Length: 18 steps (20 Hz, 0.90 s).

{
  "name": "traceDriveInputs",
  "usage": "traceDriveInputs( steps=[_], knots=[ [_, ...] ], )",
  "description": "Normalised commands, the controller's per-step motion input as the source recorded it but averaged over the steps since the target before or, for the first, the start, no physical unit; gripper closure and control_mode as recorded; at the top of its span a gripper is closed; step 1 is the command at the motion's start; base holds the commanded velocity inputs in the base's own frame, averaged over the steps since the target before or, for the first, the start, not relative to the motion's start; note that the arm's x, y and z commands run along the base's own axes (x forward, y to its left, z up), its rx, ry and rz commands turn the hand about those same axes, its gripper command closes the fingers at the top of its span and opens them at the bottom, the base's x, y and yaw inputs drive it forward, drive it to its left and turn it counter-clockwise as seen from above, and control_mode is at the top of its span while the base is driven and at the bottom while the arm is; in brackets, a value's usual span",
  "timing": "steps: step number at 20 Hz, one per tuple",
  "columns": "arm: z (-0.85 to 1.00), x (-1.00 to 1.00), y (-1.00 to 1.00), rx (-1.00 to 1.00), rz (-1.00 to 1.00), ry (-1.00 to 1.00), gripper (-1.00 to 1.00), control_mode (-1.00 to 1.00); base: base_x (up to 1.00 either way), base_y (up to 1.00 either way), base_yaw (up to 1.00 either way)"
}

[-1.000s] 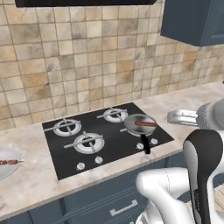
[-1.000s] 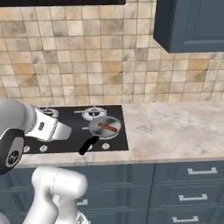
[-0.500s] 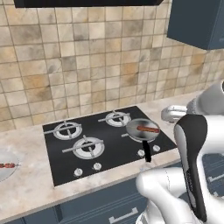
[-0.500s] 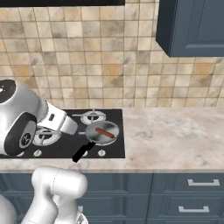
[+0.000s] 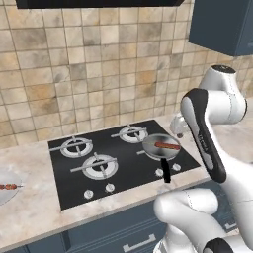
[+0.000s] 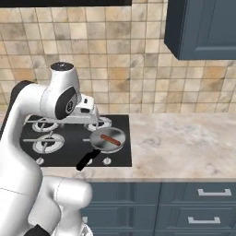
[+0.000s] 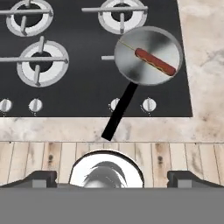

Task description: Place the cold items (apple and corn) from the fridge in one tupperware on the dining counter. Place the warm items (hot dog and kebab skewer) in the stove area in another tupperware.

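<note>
Black glass cooktop [image 5: 106, 165], left base view: reddish hot dog [image 5: 167, 146] lying in small grey frying pan [image 5: 160, 148] on front right burner; kebab skewer [image 5: 9, 187] on white plate [image 5: 6, 195] at far left counter. Neither picked up; no tupperware seen, so warm half looks unstarted.

Right base view: pan handle [image 6: 87, 160] pointing toward counter edge, bare marble counter [image 6: 184, 145] to right; skewer outside frame.

Hand view: gripper [image 7: 111, 178] wide open, empty, high above, hot dog well ahead.

A hot dog [image 6: 109, 139] lies in a grey pan [image 6: 107, 140] on the black stove [image 6: 69, 139], beside the marble counter [image 6: 184, 147]
</note>
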Motion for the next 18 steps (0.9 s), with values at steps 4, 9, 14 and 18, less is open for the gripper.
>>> traceDriveInputs(
  steps=[4,9,14,18],
  knots=[
    [-0.75,0.42,-0.01,-0.18,0.64,0.05,-1.0,-1.0,0.0,0.0,0.0],
    [-0.47,0.14,-0.05,-0.19,0.2,-0.01,-1.0,-1.0,0.0,0.0,0.0],
    [-0.71,0.77,0.0,-0.3,-0.01,0.0,-1.0,-1.0,0.0,0.0,0.0],
    [-0.4,0.79,0.0,-0.2,-0.15,0.09,-1.0,-1.0,0.0,0.0,0.0]
  ],
)
